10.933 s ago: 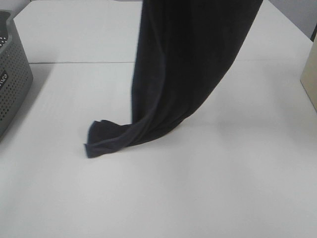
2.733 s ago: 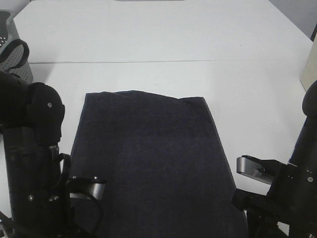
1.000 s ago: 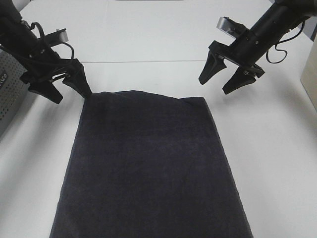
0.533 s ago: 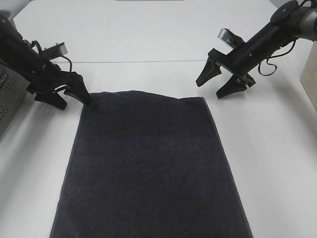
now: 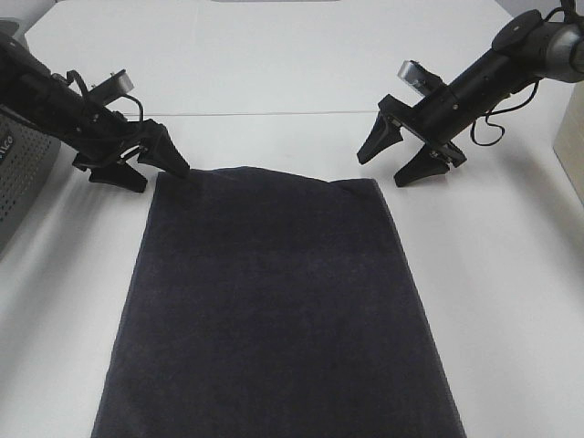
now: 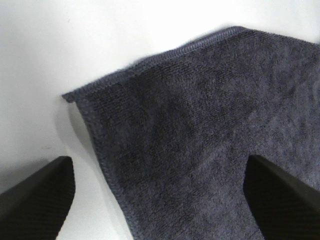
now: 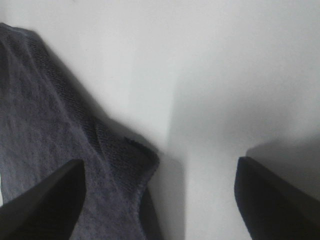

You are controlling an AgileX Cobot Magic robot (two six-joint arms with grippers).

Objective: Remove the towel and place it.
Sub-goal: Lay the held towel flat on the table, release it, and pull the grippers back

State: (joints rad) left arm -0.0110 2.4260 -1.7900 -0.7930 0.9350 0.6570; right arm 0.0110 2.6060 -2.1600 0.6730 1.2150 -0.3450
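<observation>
The dark navy towel (image 5: 274, 301) lies spread flat on the white table (image 5: 274, 64), its far edge toward the back. My left gripper (image 5: 157, 169) is open at the towel's far left corner, one fingertip (image 5: 179, 168) over the corner and one off it. In the left wrist view the hemmed corner (image 6: 165, 130) lies between the open fingers (image 6: 35, 195). My right gripper (image 5: 387, 166) is open just beyond the far right corner, holding nothing. The right wrist view shows that slightly folded corner (image 7: 75, 145) beside the open fingers (image 7: 275, 195).
A grey perforated basket (image 5: 18, 182) stands at the left edge of the table. A beige box (image 5: 573, 137) stands at the right edge. A seam (image 5: 274, 114) crosses the table behind the towel.
Over the last second both open grippers have shifted slightly near the towel's far corners; the left one moved right over the corner. Earlier the towel hung lifted; it now lies flat.
</observation>
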